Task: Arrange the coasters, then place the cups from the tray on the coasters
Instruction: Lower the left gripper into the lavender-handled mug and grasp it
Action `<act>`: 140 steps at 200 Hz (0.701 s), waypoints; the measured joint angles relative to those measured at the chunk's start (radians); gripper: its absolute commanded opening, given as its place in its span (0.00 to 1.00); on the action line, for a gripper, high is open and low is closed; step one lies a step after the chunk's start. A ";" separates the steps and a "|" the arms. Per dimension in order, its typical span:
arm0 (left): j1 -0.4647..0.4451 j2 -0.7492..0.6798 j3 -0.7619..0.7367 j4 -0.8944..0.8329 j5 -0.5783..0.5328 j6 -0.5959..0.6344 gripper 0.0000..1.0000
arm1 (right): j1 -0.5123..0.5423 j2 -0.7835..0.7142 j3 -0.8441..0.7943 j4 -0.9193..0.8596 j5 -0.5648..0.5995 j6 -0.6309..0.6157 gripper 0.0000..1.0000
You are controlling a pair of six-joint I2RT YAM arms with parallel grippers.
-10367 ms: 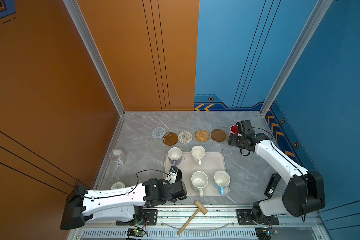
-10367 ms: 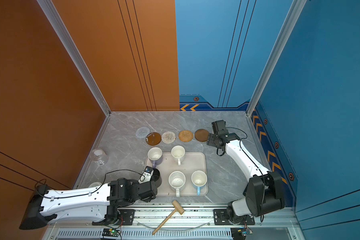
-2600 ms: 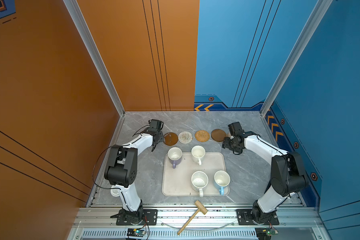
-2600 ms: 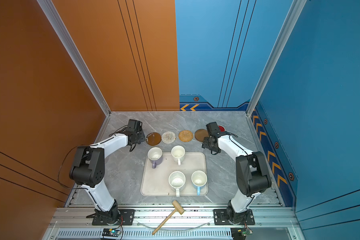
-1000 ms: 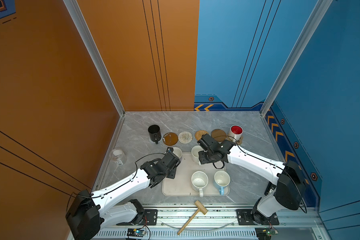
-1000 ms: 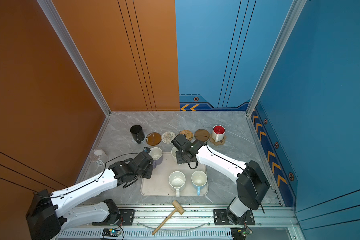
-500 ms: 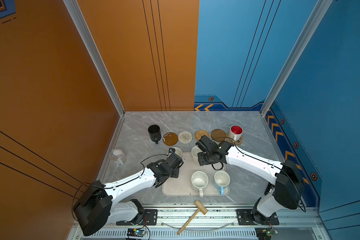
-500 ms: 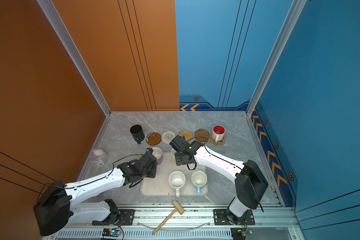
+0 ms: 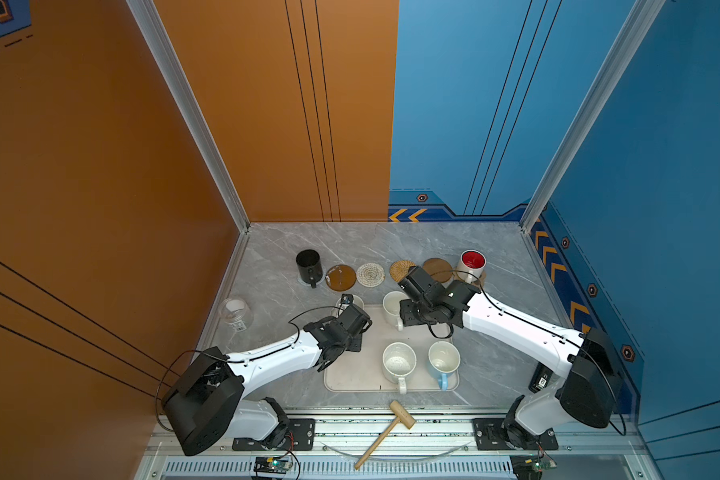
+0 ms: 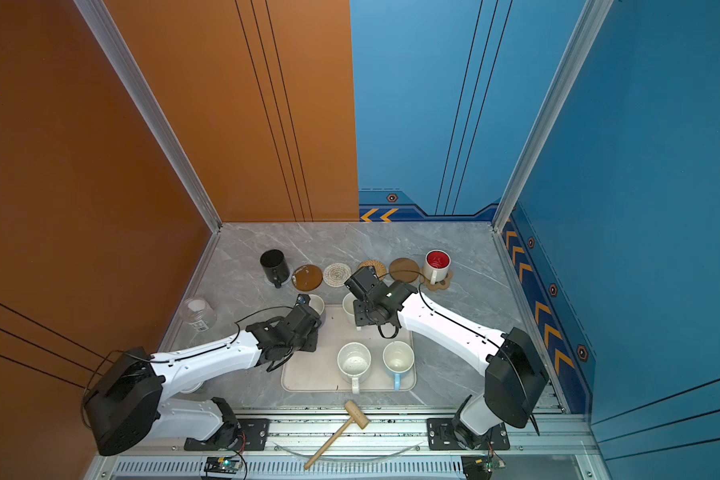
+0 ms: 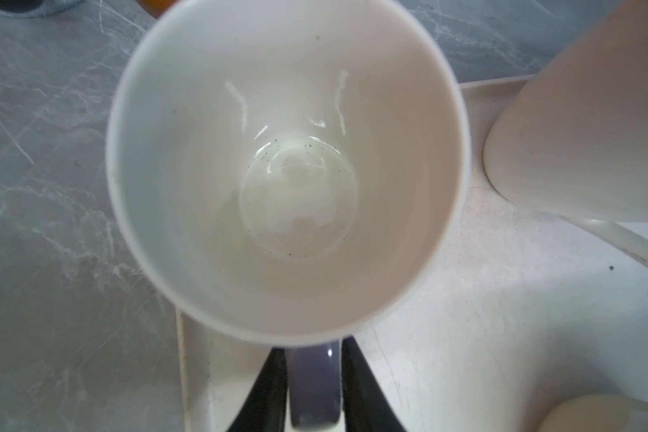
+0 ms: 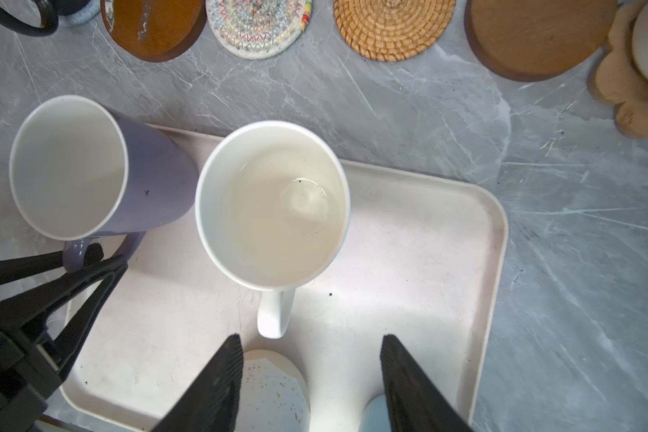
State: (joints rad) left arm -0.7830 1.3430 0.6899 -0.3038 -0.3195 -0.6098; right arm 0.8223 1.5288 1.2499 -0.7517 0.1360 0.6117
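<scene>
The cream-white tray (image 9: 350,376) holds several cups. My left gripper (image 11: 313,346) is shut on the handle (image 11: 315,385) of the lavender cup (image 11: 285,168) at the tray's far left corner (image 9: 347,302). My right gripper (image 12: 311,338) hangs open just short of the handle of the cream-white cup (image 12: 274,205), holding nothing. The speckled cup (image 9: 398,363) and light blue cup (image 9: 444,359) stand at the tray's near side. Behind the tray lie the coasters: brown disc (image 9: 341,277), whitish woven (image 9: 370,274), rattan (image 9: 402,269), brown disc (image 9: 436,268). The black cup (image 9: 309,266) and the red-inside cup (image 9: 472,264) stand at the row's ends, the latter on the paw coaster (image 10: 441,284).
A clear glass jar (image 9: 235,313) stands by the left wall. A wooden mallet (image 9: 385,432) lies on the front rail. A small black device (image 9: 540,378) lies near the right arm's base. Walls close in the table on three sides.
My left gripper's jaws have closed onto the lavender cup's handle. The right gripper has edged away from the cream-white cup's handle and stays open.
</scene>
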 measured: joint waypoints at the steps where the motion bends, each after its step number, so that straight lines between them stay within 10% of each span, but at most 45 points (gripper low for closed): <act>1: 0.000 0.000 0.000 0.000 0.000 0.001 0.20 | 0.000 0.000 0.000 0.000 0.000 0.000 0.58; 36: 0.012 0.018 0.015 0.001 -0.017 0.000 0.00 | -0.005 -0.003 -0.009 0.000 0.000 0.008 0.58; 140: 0.020 -0.009 0.098 -0.089 -0.074 0.043 0.00 | -0.025 -0.047 -0.040 0.000 0.023 0.018 0.58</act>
State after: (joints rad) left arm -0.7628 1.3342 0.7883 -0.3931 -0.3935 -0.5671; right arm 0.7971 1.4818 1.2102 -0.7521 0.1593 0.6292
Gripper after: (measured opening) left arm 0.162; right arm 0.584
